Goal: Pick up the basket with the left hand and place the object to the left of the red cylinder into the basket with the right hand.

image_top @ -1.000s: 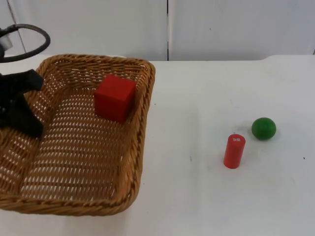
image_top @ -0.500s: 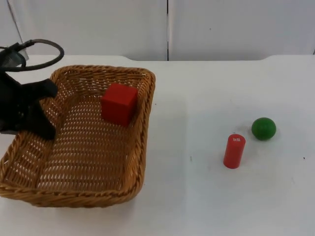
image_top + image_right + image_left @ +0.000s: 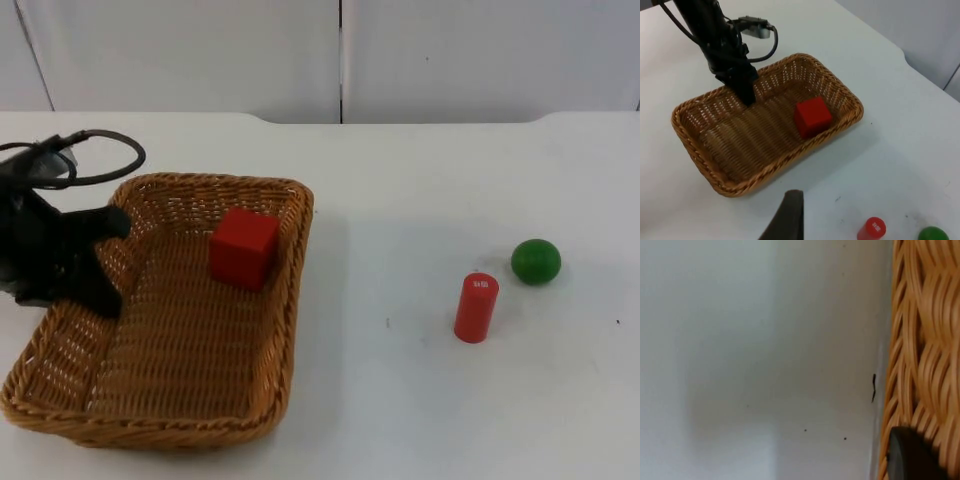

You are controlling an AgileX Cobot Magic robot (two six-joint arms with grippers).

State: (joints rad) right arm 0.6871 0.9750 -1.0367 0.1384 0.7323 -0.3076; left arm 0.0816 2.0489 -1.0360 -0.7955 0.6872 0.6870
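My left gripper (image 3: 100,262) gripped the basket (image 3: 290,290) rim, red cube (image 3: 243,247) inside. I couldn't tell my right gripper's opening.

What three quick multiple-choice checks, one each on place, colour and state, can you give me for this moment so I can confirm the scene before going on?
1. Where is the red cube?
A. Inside the wicker basket
B. On the table beside the red cylinder
C. On top of the green ball

2. What colour is the ball next to the red cylinder?
A. Blue
B. Green
C. Yellow

3. How does the red cylinder stand?
A. Lying on its side
B. Upright on the table
C. Leaning inside the basket

Answers:
1 A, the cube rests on the basket's woven floor near its far right wall.
2 B, the ball just behind and right of the cylinder is green.
3 B, its round top faces up and it stands clear of the basket.

The left gripper is at the basket's left rim; a right gripper finger hangs above the table.
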